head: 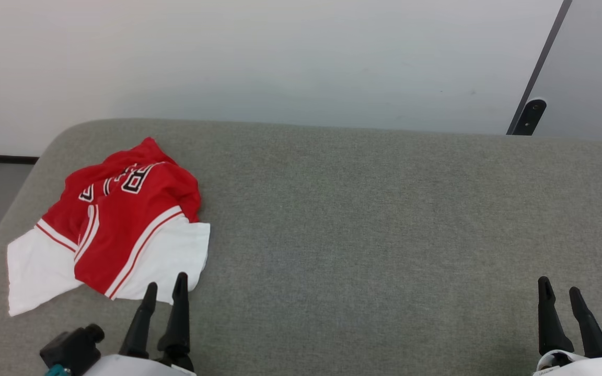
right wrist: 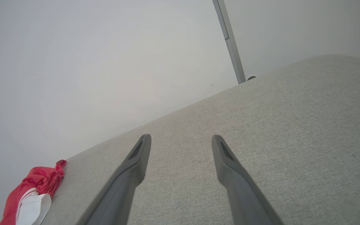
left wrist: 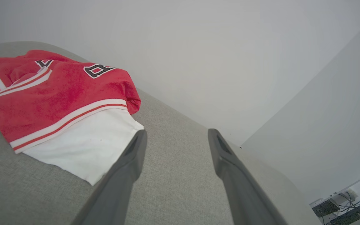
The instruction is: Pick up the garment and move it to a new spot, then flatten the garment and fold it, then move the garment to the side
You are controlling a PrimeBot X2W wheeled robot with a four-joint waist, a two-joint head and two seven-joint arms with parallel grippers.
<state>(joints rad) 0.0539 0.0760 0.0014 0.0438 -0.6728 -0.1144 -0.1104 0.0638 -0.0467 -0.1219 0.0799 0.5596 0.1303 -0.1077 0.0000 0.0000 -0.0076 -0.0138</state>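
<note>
Finds the garment heaped and unflattened at nine o'clock on the grey cloth-covered table, near its rounded ten o'clock corner. Shows the red body bunched on top, with part of the black-and-white lettering visible and the white sleeves spilling toward seven o'clock. Reads as the very start, with no lifting or folding done yet. Shows the left end effector at seven o'clock in the head view, fingers spread wide and gripping nothing, tips right at the near edge of a white sleeve; not touching but well above. Seems placed there as the arm closest to the heap, so likely the one for the first pick. In the left wrist view, puts that sleeve corner at nine o'clock of the open fingers rather than between them, so would call for a shift toward the cloth before closing. Shows the right end effector at five o'clock, likewise spread and empty, well apart from the garment over bare table. Probably free for the flattening on the open stretch toward three o'clock.
</note>
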